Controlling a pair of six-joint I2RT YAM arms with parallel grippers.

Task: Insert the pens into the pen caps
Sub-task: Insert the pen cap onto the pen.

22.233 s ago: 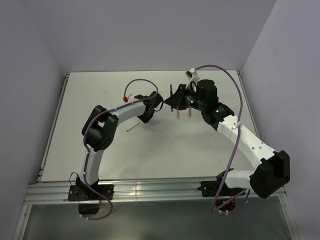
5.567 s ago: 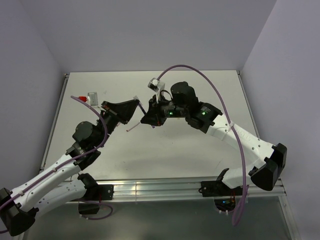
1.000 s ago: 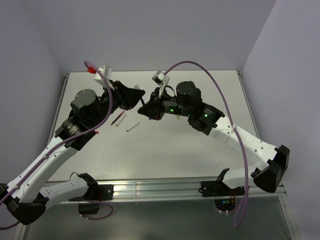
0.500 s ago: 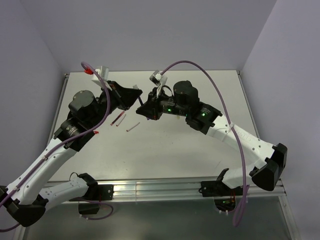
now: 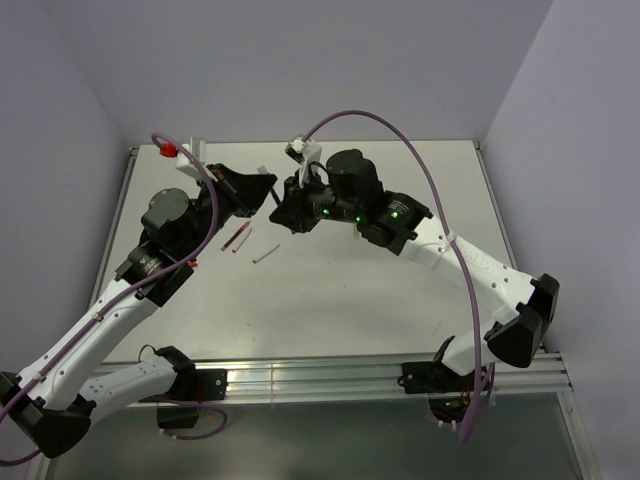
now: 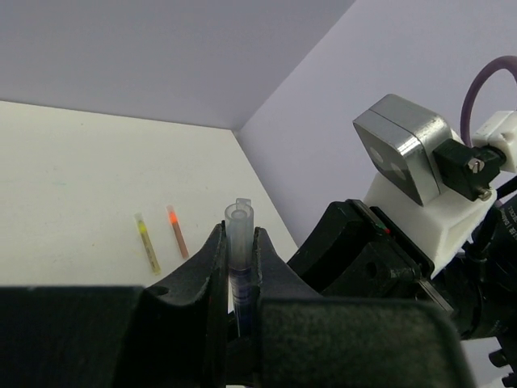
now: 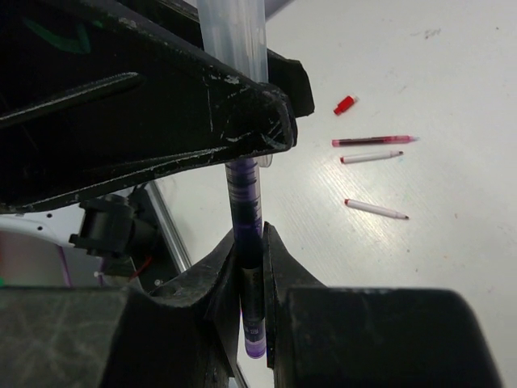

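a: what changed over the last second?
b: the right tool (image 7: 250,242) has moved left and toward the far edge, closing on the left tool (image 6: 238,246). half a second ago the overhead view showed a gap between them. now they meet above the tabletop (image 5: 400,300), left of centre in its far half.
a: grips?
b: left tool is pinched narrow on the clear cap (image 7: 234,36). right tool is pinched just as narrow on the purple pen (image 7: 245,190), low on its barrel. the right wrist view shows the pen's upper end already inside the cap.
a: meaning for the task?
b: my reading: insertion has begun on this pair but the pen is not seated. bare barrel shows between the two tools. it needs a straight push along the axis.
a: count.
b: pens, six. one is held. the dark red pen (image 7: 373,141) and two pale pens (image 7: 371,158) (image 7: 376,209) lie together left of centre. the yellow pen (image 6: 146,242) and orange pen (image 6: 175,234) lie side by side, seen only from the left wrist, looking toward the far right corner.
a: caps?
b: two countable. the clear one is held and the red cap (image 7: 345,104) lies loose nearer the left edge. whether the lying pens wear caps is too small to tell.
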